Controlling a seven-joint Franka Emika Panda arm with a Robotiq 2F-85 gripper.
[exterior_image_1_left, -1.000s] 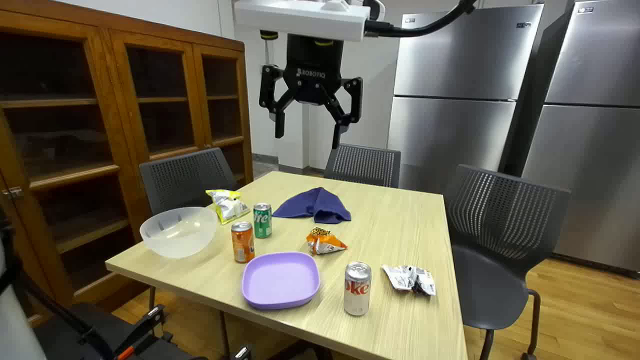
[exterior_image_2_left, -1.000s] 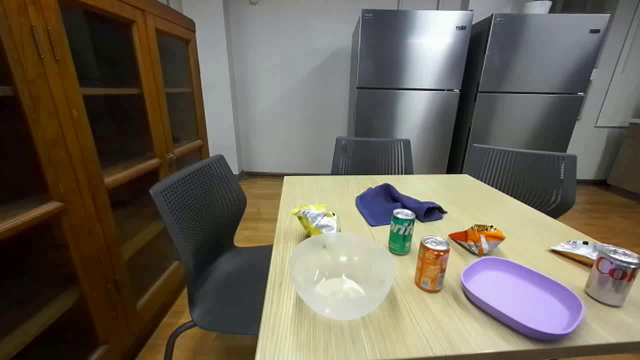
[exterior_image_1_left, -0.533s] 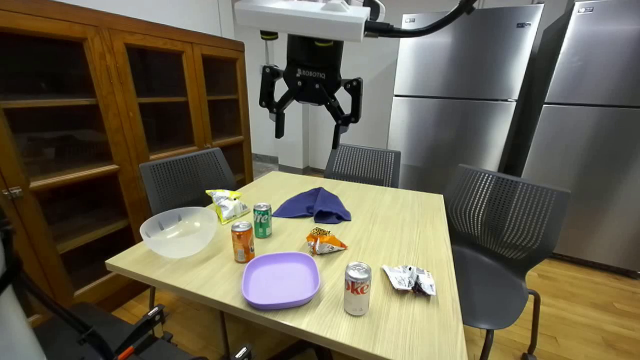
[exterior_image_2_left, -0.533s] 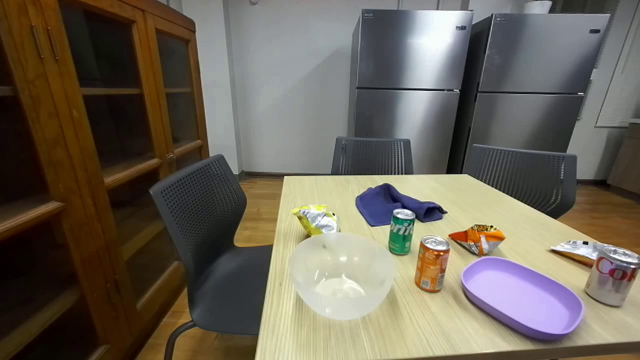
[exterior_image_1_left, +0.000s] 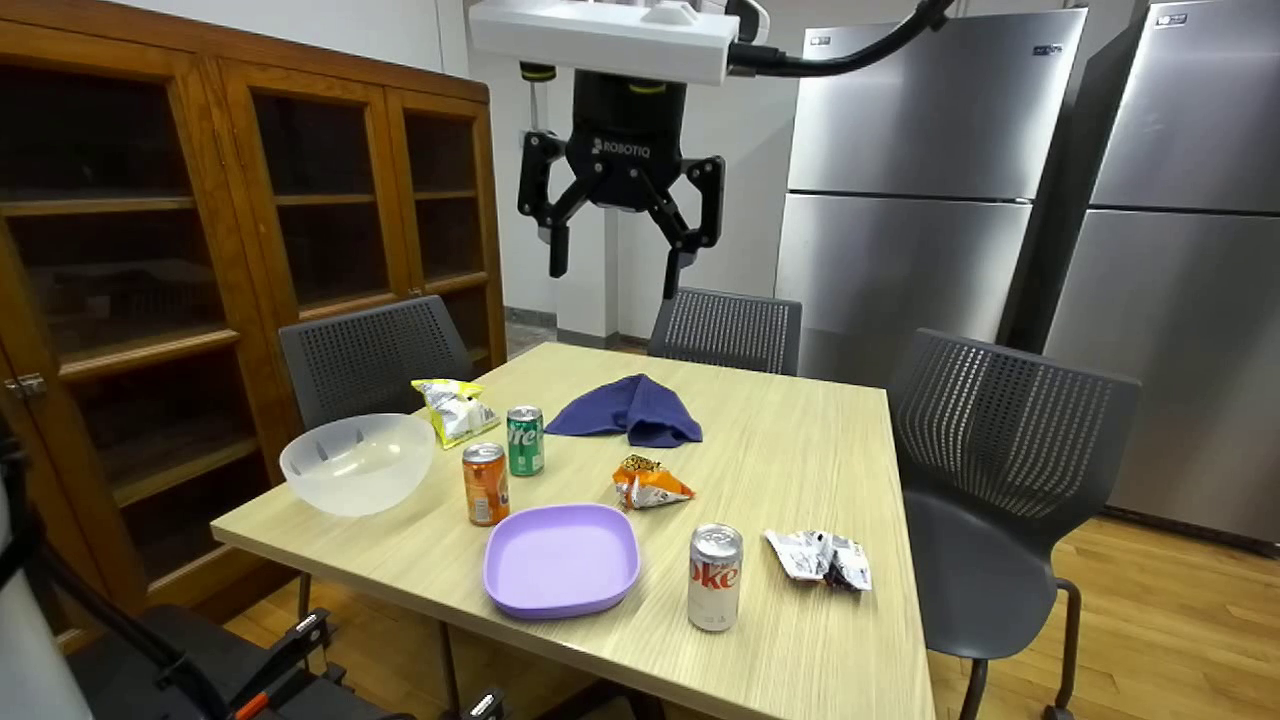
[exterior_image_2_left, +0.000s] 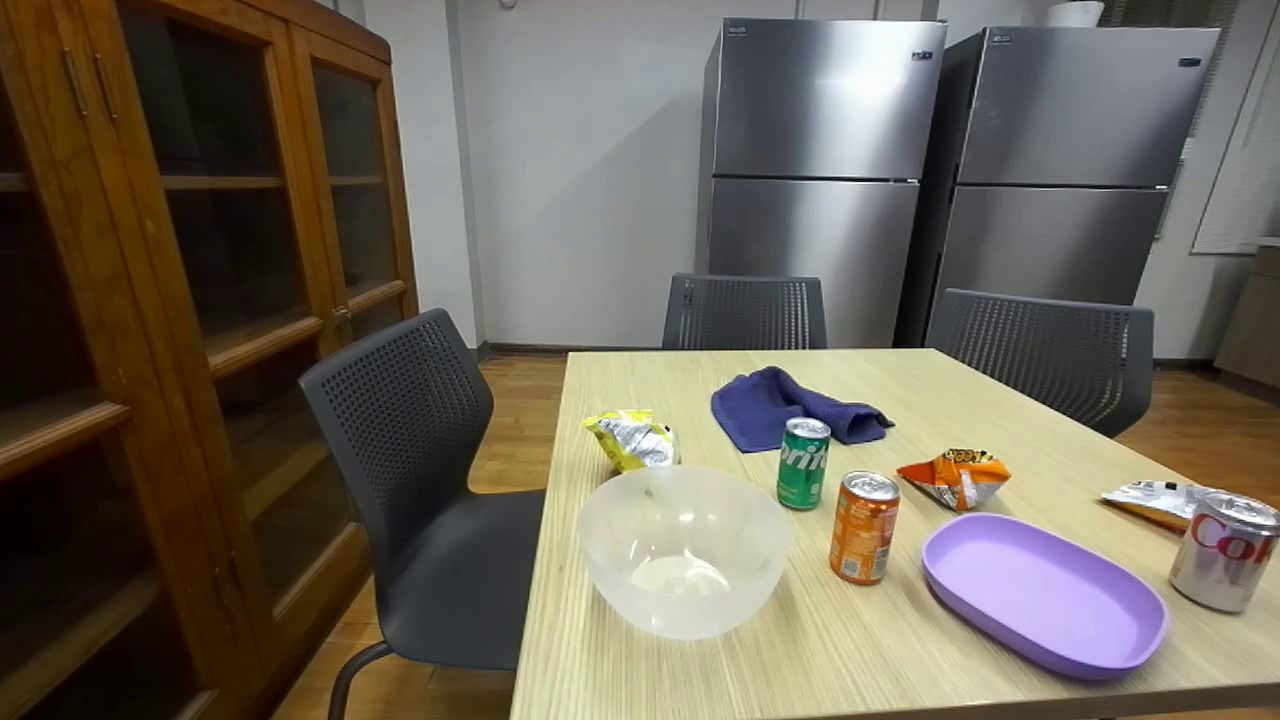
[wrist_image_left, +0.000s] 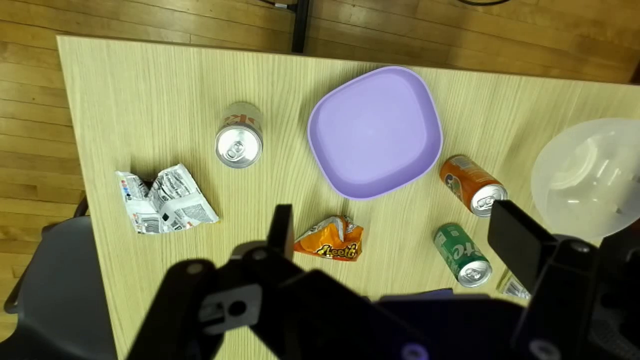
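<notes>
My gripper (exterior_image_1_left: 616, 274) is open and empty, high above the table, touching nothing. In the wrist view its fingers (wrist_image_left: 391, 227) stand wide apart, with an orange Cheetos bag (wrist_image_left: 332, 240) and a green Sprite can (wrist_image_left: 461, 254) showing below between them. An orange soda can (wrist_image_left: 467, 180) stands beside a finger's tip. A purple plate (wrist_image_left: 375, 132) lies bare on the table. A white Coke can (exterior_image_1_left: 715, 580) stands upright near a silver snack bag (exterior_image_1_left: 822, 558). A dark blue cloth (exterior_image_1_left: 630, 410) lies crumpled, mostly hidden by the gripper in the wrist view.
A frosted bowl (exterior_image_2_left: 685, 555) and a yellow snack bag (exterior_image_2_left: 632, 440) stand at one side of the wooden table (exterior_image_1_left: 800, 440). Dark chairs (exterior_image_1_left: 1000, 480) surround it. A wooden cabinet (exterior_image_1_left: 250, 250) and steel fridges (exterior_image_2_left: 820, 150) stand behind.
</notes>
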